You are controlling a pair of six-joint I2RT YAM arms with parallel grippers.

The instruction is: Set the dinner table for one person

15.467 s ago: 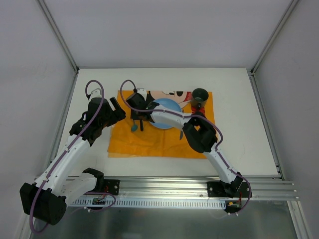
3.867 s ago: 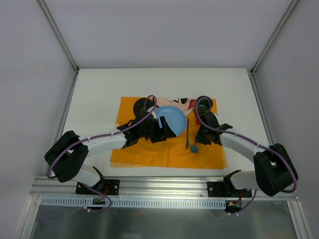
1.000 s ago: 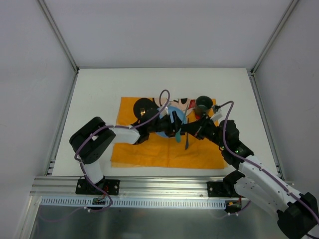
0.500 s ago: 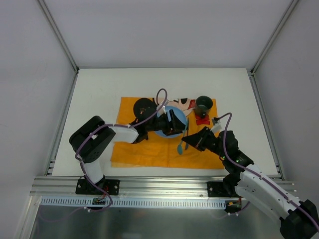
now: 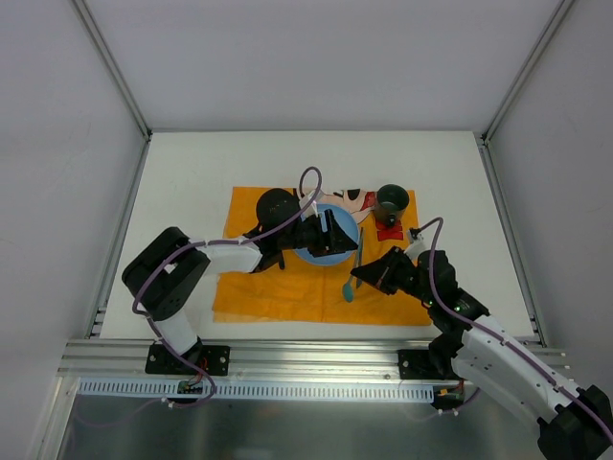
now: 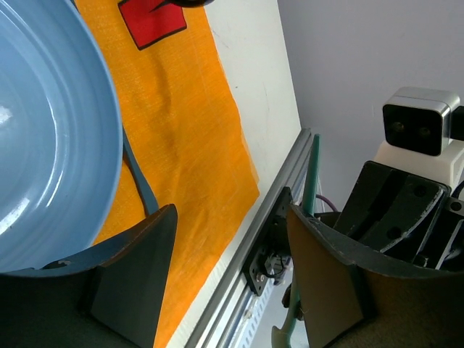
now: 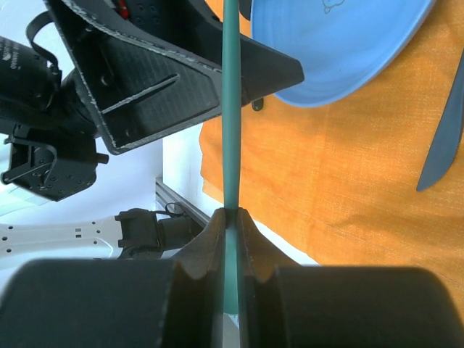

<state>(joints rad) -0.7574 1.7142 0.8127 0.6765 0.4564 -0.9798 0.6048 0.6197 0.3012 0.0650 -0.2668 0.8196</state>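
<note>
Spoon (image 7: 230, 109) is pinched by the handle in the right pincer (image 7: 230, 215), I'd guess to land it right of the plate (image 7: 341, 36). Left pincer (image 6: 232, 210) is spread open, holding nothing.

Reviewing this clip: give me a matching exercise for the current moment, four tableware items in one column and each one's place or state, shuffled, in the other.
Things:
1. blue plate
2. teal spoon
3. dark cup
4. dark flat utensil

Places or states:
A. pinched in the shut right gripper
B. near the far right corner of the orange placemat
C. on the placemat, at the open left gripper
D. lying flat on the placemat, just right of the plate

Pairs: 1-C, 2-A, 3-B, 4-D.
</note>
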